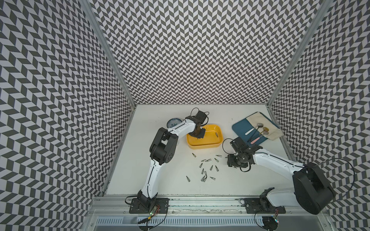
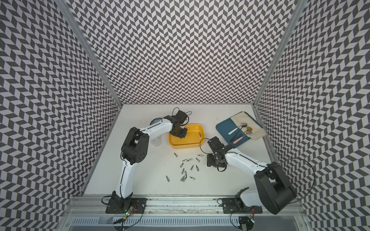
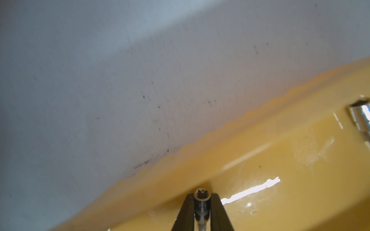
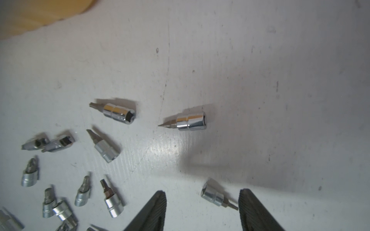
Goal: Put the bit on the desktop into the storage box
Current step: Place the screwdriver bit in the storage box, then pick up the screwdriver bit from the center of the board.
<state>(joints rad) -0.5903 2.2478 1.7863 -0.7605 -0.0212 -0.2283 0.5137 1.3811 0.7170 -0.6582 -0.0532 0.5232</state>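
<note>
Left wrist — two bits (image 3: pixel 202 197), one storage box (image 3: pixel 260 156)

Left gripper (image 3: pixel 202 197): in the left end of the storage box (image 1: pixel 204 146), held bit (image 3: pixel 202 194) between its fingers.
Boxed bit (image 1: pixel 216 134): right of the left gripper, on the box floor.
Bowl (image 1: pixel 172 122): behind and left of the left gripper.
Right gripper (image 4: pixel 201 192): over the desktop (image 1: pixel 160 180), one bit (image 4: pixel 215 197) between its fingers.
Loose bits (image 1: pixel 204 169): left of the right gripper.
Tray (image 1: pixel 240 130): behind the right gripper, spoons (image 1: pixel 258 130) on it.
</note>
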